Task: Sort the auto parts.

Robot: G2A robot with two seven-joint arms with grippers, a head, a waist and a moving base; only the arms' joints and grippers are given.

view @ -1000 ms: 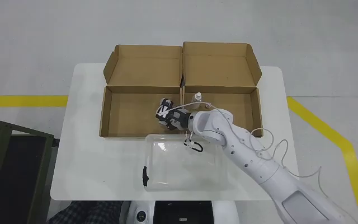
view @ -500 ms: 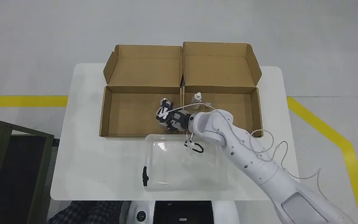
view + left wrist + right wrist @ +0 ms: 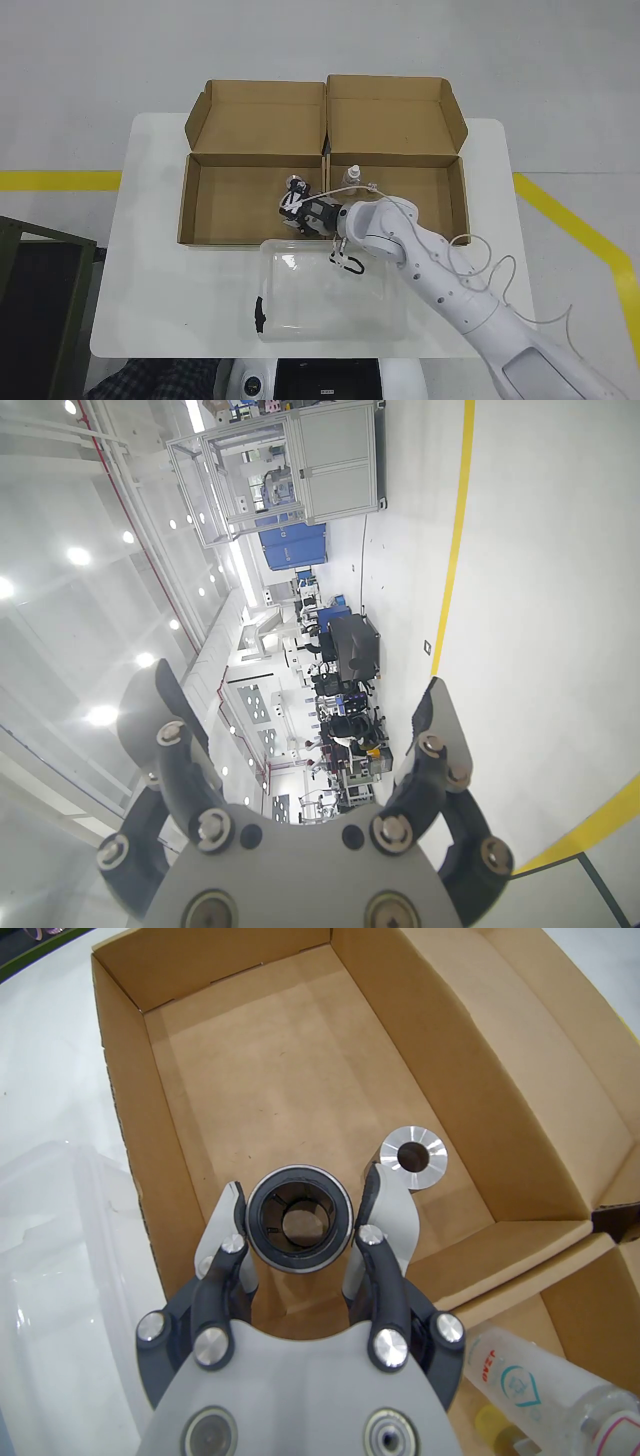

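My right gripper [image 3: 303, 1180] is opening around a black ring-shaped bearing [image 3: 327, 1248], one finger on each side of it, low inside the left cardboard box [image 3: 280, 1078]. A silver metal cylinder with a centre hole [image 3: 395, 1150] stands on the box floor just beside one finger. From above, the right gripper [image 3: 296, 205] is at the near right corner of the left box [image 3: 225, 200]. My left gripper [image 3: 298, 680] is open, holds nothing and points out at the room.
The right cardboard box [image 3: 425, 195] holds a clear bottle [image 3: 352, 176] at its far left corner. A clear plastic bin [image 3: 330, 295] sits in front of the boxes with a small black part [image 3: 258, 314] at its left wall. Both box lids stand open at the back.
The right arm has edged slightly to the left over the left box, letting go of the bearing.
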